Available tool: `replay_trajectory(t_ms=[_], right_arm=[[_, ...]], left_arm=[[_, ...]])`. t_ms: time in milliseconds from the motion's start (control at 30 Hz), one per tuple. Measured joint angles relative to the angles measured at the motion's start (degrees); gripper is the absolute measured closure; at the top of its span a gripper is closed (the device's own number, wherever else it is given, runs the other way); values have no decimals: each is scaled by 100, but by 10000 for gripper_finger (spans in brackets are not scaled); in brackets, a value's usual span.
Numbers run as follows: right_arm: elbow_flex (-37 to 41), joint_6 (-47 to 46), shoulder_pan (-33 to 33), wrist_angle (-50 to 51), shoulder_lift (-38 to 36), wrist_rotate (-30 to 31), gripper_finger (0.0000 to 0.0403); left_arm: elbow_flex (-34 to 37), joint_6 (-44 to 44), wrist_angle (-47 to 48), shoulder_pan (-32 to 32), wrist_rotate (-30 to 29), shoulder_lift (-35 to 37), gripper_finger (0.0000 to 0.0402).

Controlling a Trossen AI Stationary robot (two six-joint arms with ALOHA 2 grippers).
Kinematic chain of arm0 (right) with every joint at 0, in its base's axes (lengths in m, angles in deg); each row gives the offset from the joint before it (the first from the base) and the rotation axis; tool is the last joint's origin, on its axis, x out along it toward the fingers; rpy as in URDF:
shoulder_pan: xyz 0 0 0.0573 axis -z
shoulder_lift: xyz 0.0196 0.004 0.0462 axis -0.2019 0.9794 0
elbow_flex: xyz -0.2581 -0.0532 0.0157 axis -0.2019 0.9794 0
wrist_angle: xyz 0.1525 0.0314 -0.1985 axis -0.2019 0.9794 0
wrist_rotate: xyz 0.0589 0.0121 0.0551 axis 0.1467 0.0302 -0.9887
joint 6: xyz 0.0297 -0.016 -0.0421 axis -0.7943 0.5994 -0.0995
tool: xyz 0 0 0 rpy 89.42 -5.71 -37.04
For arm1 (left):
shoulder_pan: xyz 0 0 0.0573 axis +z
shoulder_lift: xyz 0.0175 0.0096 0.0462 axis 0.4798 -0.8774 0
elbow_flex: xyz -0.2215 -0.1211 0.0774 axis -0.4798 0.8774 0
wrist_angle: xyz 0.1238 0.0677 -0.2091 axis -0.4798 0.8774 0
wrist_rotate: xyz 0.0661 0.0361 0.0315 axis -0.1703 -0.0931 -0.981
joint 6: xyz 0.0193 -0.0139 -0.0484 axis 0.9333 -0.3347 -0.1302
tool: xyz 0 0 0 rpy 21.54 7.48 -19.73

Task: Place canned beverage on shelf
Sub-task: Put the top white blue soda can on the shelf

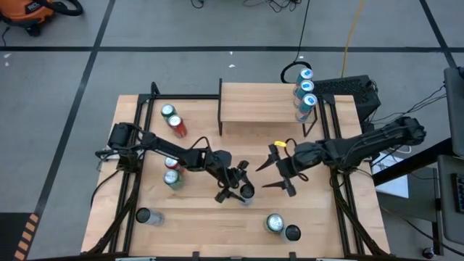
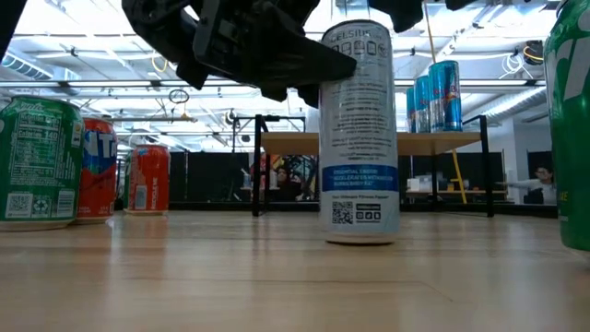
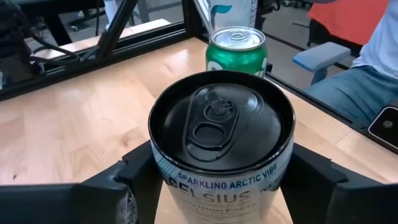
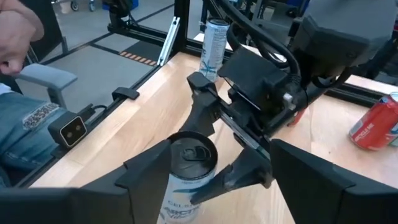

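A: Where does the Celsius can (image 1: 246,191) stand?
B: Upright on the surface (image 1: 196,232), in front of the shelf (image 1: 262,102) and well apart from it.

A: State of the left tool (image 1: 233,185)?
B: Its fingers (image 3: 134,180) flank the can at both sides; whether they press it cannot be told.

A: And the right tool (image 1: 279,171)?
B: Released, fingers spread, just beside the can on its shelf-facing right, gripping nothing.

A: Anything on the shelf?
B: Three blue cans (image 1: 304,90) at its right end.
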Motion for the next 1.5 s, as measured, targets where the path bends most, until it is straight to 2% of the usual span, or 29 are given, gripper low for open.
replay_trajectory(t_ms=[133, 333, 400, 533, 633, 733, 1000, 1233, 1500], right_arm=[[0, -14, -41, -12, 25, 0, 127], [0, -316, -79, -23, -24, 18, 119], [-2, -499, -80, -40, -29, 289, 120], [-2, -680, -79, 51, -32, 762, 123], [-4, -682, -97, 171, -32, 673, 123], [-4, -687, -101, 125, 59, 439, 123], [-157, -653, -97, -26, 846, 434, 123], [-635, -524, -86, 231, 1325, -158, 120], [-958, -411, 20, 540, 1730, -170, 86]], left_arm=[[19, -15, 107, 0, -215, 138, 118], [48, -12, 582, -12, -738, 483, 55], [30, -128, 668, -53, -975, 557, 43], [38, -456, 1218, -224, -1725, 708, 36], [0, -692, 1618, -450, -2365, 838, 36], [9, -1121, 1719, -695, -2724, 857, 35], [7, -1951, 1724, -1142, -4298, 802, 36], [7, -1964, 1719, -1174, -4469, 809, 36], [7, -1965, 1946, -1137, -4617, 809, 36]])
